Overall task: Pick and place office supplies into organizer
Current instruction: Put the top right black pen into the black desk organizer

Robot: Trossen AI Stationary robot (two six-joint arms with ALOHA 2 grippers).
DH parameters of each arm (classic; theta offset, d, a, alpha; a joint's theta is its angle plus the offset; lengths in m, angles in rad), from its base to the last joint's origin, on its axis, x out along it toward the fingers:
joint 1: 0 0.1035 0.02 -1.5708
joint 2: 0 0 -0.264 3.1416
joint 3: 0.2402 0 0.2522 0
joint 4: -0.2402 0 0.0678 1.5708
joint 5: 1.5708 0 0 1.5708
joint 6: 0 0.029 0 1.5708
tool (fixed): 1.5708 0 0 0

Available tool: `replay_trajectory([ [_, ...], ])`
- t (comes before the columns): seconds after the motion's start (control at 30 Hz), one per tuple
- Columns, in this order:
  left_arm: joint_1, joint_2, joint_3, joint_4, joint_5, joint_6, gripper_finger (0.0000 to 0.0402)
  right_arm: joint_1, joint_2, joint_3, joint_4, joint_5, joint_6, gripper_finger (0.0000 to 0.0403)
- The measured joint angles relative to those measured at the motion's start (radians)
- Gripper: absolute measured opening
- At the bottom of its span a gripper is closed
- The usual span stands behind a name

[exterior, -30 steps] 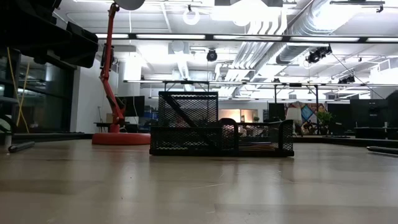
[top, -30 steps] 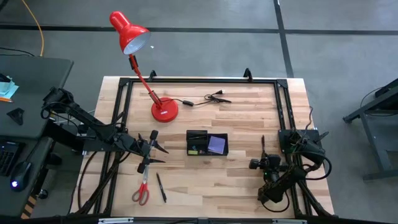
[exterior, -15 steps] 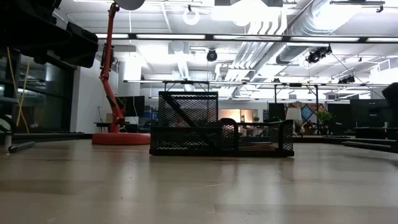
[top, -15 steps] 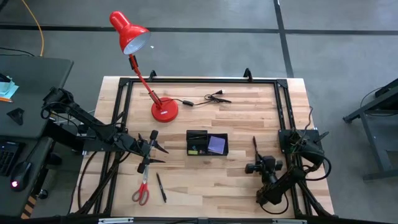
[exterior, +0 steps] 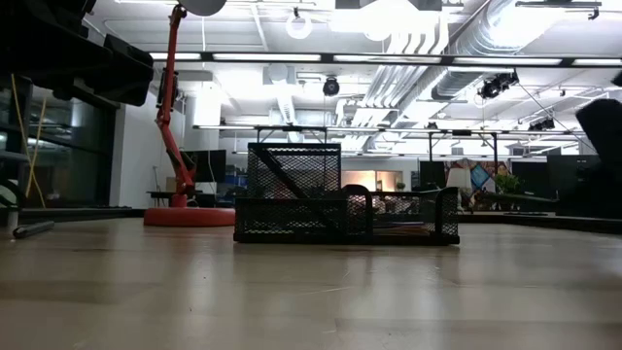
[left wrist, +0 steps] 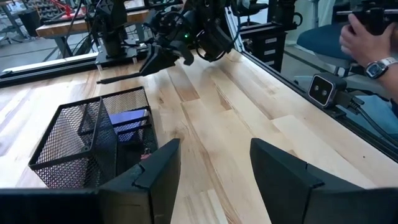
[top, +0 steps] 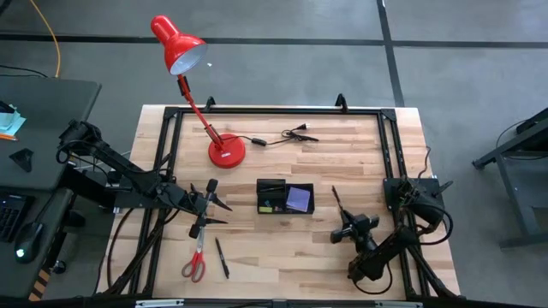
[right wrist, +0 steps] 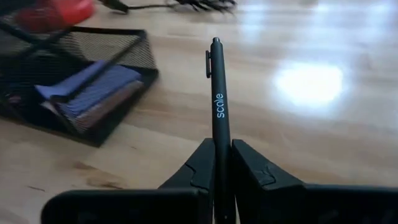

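The right hand point(right wrist: 222, 163) pinches a black pen point(right wrist: 217, 106) between its fingers, the pen pointing ahead over the surface point(top: 342, 162) past the right side of the black mesh organizer point(top: 285, 197), which sits just to the left with a purple sticky pad point(top: 298, 198) inside. The left hand point(top: 211, 208), fingers spread and holding nothing, waits on the organizer's far side, with the red-handled scissors point(top: 195, 261) and another pen point(top: 222, 257) lying near it.

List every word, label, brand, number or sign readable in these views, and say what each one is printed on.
"scale": white lettering along the barrel of the black pen, clamped in the right gripper.
Nothing else is readable: the organizer, the red desk lamp and the scissors show no legible text, and the signs in the room beyond the table are too small to read.
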Motion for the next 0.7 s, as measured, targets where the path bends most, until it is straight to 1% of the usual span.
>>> replay_trajectory([
  [0.27, 0.000, 0.000, 0.000, 0.000, 0.000, 0.000, 0.0184, -0.011, -0.002, 0.006, 0.041, 0.207, -0.118, 0.0031],
  [0.37, 0.000, 0.000, 0.000, 0.001, 0.000, 0.000, 0.0184, -0.004, -0.002, 0.006, 0.065, 0.291, -0.212, 0.0028],
  [0.43, 0.000, 0.000, 0.000, 0.000, 0.000, 0.000, 0.0184, -0.002, -0.002, 0.006, 0.073, 0.342, -0.240, 0.0022],
  [0.53, 0.000, 0.000, 0.000, 0.000, 0.000, 0.000, 0.0184, -0.003, -0.002, 0.006, 0.087, 0.423, -0.243, 0.0018],
  [0.7, 0.000, 0.000, 0.000, 0.001, 0.000, 0.000, 0.0184, -0.010, -0.002, 0.006, 0.096, 0.492, -0.245, 0.0029],
])
